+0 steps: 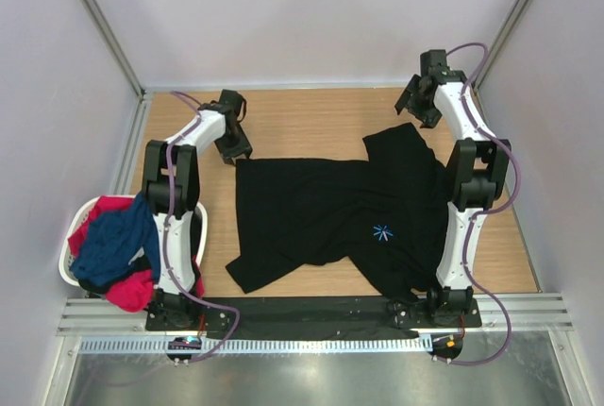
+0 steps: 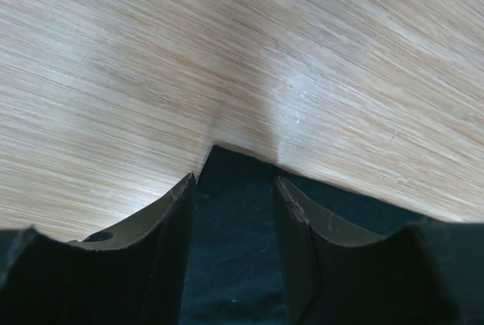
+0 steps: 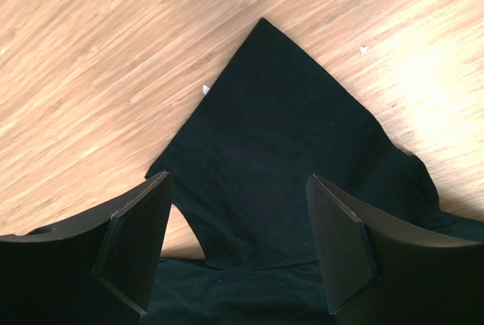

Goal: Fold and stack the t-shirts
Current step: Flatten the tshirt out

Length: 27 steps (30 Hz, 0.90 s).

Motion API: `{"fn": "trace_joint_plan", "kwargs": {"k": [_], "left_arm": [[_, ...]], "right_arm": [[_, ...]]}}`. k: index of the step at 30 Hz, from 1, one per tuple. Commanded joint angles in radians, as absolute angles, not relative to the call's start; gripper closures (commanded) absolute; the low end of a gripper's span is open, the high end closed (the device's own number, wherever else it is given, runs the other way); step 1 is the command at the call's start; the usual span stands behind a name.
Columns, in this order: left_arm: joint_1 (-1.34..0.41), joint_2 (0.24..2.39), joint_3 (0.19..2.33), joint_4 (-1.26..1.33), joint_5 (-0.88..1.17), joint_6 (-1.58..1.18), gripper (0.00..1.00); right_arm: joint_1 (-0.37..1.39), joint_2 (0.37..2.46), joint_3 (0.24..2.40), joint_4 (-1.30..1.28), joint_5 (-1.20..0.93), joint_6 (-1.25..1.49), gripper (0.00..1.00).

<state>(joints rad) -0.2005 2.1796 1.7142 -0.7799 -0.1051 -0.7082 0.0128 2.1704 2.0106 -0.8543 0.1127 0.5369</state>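
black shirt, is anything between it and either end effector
Nothing visible. The left end effector is open over the far-left corner of the black shirt. The right end effector is open above the sleeve at the far right. Only bare table lies around them.

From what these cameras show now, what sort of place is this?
Probably a robot test cell, not a home: the left arm and right arm are mounted on a wooden table, plain walls enclose it, and a black t-shirt lies spread near a laundry basket.
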Motion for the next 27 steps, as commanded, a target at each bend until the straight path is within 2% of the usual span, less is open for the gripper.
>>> {"fn": "trace_joint_plan", "kwargs": {"k": [1,8,14,15,17,27], "left_arm": [[-0.193,2.2,1.743,-0.811,-0.14,-0.739,0.54],[-0.193,2.204,1.718,-0.811,-0.173,-0.769,0.65],[-0.193,2.224,1.724,-0.804,-0.172,-0.755,0.87],[-0.195,2.226,1.723,-0.801,-0.167,-0.753,0.95],[-0.195,2.232,1.726,-0.793,-0.163,-0.75,1.0],[-0.199,2.195,1.724,-0.738,-0.149,-0.709,1.0]], "right_arm": [[0.012,2.184,2.065,-0.844,0.098,0.534,0.23],[-0.054,2.267,2.065,-0.821,0.115,0.523,0.23],[-0.068,2.328,2.082,-0.766,0.127,0.425,0.23],[-0.069,2.335,2.085,-0.753,0.129,0.411,0.23],[-0.069,2.349,2.095,-0.739,0.133,0.373,0.22],[-0.069,2.44,2.192,-0.657,0.077,0.307,0.2]]}}
